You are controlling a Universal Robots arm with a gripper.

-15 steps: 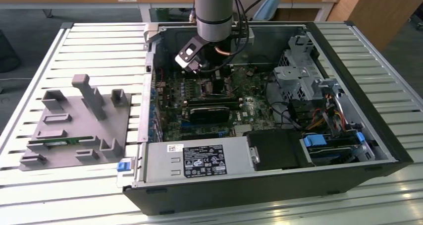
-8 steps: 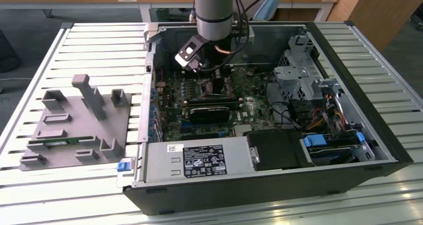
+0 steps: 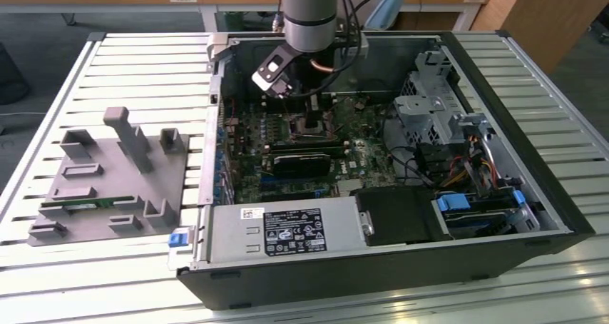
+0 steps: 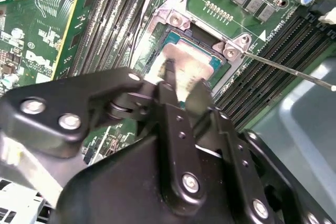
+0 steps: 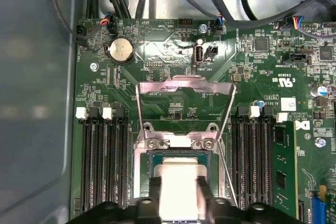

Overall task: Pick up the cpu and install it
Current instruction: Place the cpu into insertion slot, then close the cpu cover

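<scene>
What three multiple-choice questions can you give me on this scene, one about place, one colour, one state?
1. Where is the cpu?
A) on the grey rack outside the case
B) at the motherboard socket, under the tool
C) on the power supply

2. What colour is the motherboard?
A) red
B) white
C) green

3. How is the socket's metal frame?
A) swung up, open
B) closed over the cpu
C) lying outside the case

B: the first wrist view shows it at the socket.
C: both wrist views show green board.
A: the frame stands raised off the socket.
</scene>
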